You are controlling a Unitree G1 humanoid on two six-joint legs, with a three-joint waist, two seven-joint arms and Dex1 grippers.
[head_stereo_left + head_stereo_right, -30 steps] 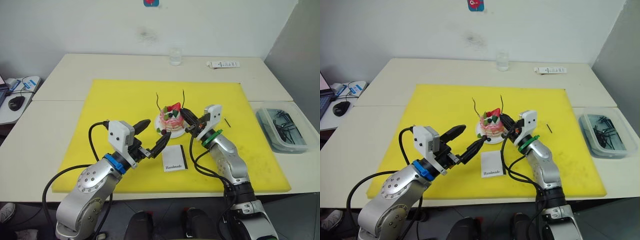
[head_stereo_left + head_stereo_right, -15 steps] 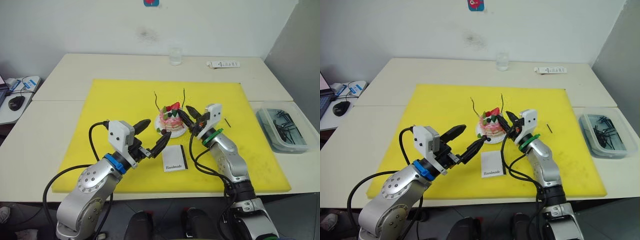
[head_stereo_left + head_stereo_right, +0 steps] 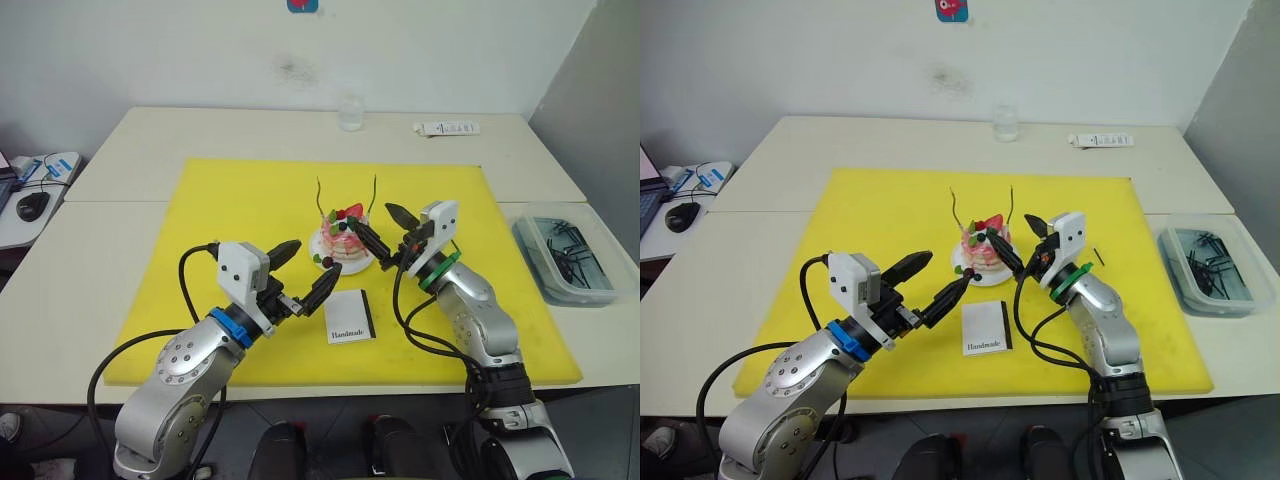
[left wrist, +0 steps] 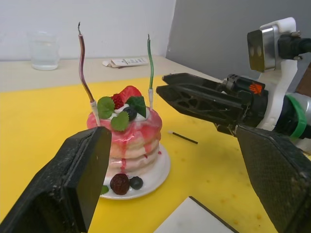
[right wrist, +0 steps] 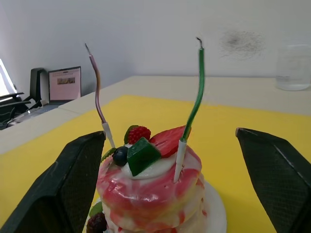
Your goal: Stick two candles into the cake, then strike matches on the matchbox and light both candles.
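The pink-and-white cake point(image 3: 342, 248) sits on its white plate in the middle of the yellow mat. Two thin candles stand upright in it, a purplish one point(image 4: 83, 68) and a green one point(image 4: 150, 65). My right gripper point(image 3: 384, 226) is open just right of the cake, its fingers apart from the green candle point(image 5: 193, 99) and holding nothing. To the cake's front left, my left gripper point(image 3: 307, 268) is open and empty. The white matchbox point(image 3: 349, 316) lies flat in front of the cake. One dark match point(image 3: 455, 244) lies on the mat to the right.
A glass of water point(image 3: 350, 112) and a white flat object point(image 3: 446, 128) stand at the table's far edge. A clear bin point(image 3: 565, 255) with dark sticks sits right of the yellow mat point(image 3: 240, 200). A mouse point(image 3: 33, 206) lies on the side desk at left.
My right gripper has opened, let go of the green candle and drawn back to the right. The candle stays standing in the cake. The left arm has not moved.
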